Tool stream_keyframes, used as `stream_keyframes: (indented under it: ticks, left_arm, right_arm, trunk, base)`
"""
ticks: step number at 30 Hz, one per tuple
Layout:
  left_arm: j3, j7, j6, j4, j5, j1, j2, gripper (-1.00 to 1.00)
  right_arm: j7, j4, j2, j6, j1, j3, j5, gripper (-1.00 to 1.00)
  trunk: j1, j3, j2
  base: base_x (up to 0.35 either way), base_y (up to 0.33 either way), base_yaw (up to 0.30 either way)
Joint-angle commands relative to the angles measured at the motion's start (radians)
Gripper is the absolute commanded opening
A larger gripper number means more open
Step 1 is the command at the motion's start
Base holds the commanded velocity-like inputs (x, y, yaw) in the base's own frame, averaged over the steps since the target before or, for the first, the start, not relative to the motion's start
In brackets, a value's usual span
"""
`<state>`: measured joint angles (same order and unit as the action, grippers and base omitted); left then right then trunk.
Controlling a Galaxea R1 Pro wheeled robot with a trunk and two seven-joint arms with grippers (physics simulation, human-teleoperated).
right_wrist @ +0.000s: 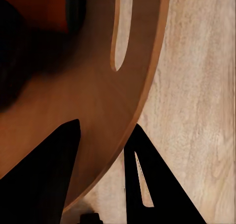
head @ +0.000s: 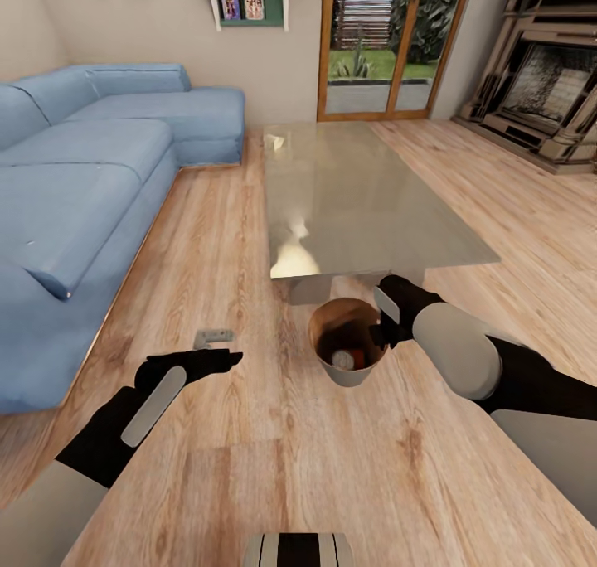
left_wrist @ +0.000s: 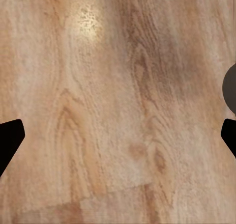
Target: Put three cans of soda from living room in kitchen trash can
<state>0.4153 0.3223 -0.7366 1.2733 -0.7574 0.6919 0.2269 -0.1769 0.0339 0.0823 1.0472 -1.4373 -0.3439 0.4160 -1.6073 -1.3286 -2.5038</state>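
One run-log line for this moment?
place: living room | right pincer: shut on trash can rim | cans inside | left pincer: open, empty

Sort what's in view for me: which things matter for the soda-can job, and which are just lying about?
Job:
- trash can, its rim between the right gripper's fingers
- soda can inside it; how many, I cannot tell
- left gripper, open and empty

Lying about:
- glass table
- blue sofa
- small grey object on floor
- fireplace
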Motion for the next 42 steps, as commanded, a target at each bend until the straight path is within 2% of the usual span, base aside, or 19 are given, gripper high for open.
stream_keyframes:
  ticks: [1,11,16,31,33,37,38,39,40,42]
  left_arm:
    - [0.001,0.0,0.002,-0.001,0.0,0.0,-0.001,1.0]
    - [0.005,0.002,0.006,-0.002,0.0,0.0,-0.001,1.0]
    - [0.006,0.003,0.006,-0.002,0.001,0.0,-0.001,1.0]
    - [0.006,0.006,0.006,-0.002,0.001,0.0,-0.001,1.0]
    - [0.006,0.006,0.007,-0.003,0.001,0.0,-0.001,1.0]
    - [0.006,0.007,0.009,-0.003,0.001,0.0,-0.002,1.0]
    - [0.006,0.007,0.01,-0.003,0.002,0.0,-0.002,1.0]
    - [0.006,0.007,0.012,-0.003,0.004,0.0,-0.003,1.0]
    - [0.007,0.008,0.023,-0.004,0.016,0.0,-0.003,1.0]
    - [0.008,0.021,0.077,-0.004,0.077,-0.006,-0.003,1.0]
  right_arm:
    - [0.004,0.0,-0.001,0.0,0.0,-0.015,-0.018,-1.0]
    - [0.004,-0.003,-0.004,0.0,0.001,-0.016,-0.019,-1.0]
    - [0.004,-0.004,-0.02,0.0,0.003,-0.015,-0.019,-1.0]
    - [0.004,0.006,-0.025,0.0,0.062,-0.016,-0.016,-1.0]
    - [0.004,0.062,-0.022,0.0,0.104,-0.015,-0.015,-1.0]
    - [0.004,0.267,-0.006,0.0,0.226,-0.01,-0.014,-1.0]
    - [0.004,0.393,0.007,0.0,0.302,-0.005,-0.015,-1.0]
    - [0.005,0.46,0.013,0.0,0.342,0.001,-0.015,-1.0]
    - [0.006,0.591,0.023,0.0,0.421,0.022,-0.016,-1.0]
    - [0.009,0.786,0.033,0.0,0.552,0.091,-0.022,-1.0]
  trunk:
    - [0.0,0.004,0.0]
    - [0.005,0.048,0.003]
    - [0.007,0.075,0.004]
    - [0.064,0.147,0.107]
    - [0.071,0.157,0.121]
    - [0.087,0.176,0.149]
    - [0.091,0.181,0.156]
    - [0.094,0.186,0.163]
    - [0.098,0.19,0.17]
    - [0.106,0.2,0.184]
  base:
    - [0.0,0.0,0.0]
    - [0.0,0.0,0.0]
    - [0.0,0.0,0.0]
    - [0.0,0.0,0.0]
    - [0.0,0.0,0.0]
    - [0.0,0.0,0.0]
    - [0.0,0.0,0.0]
    - [0.0,0.0,0.0]
    - [0.0,0.0,0.0]
    - [0.0,0.0,0.0]
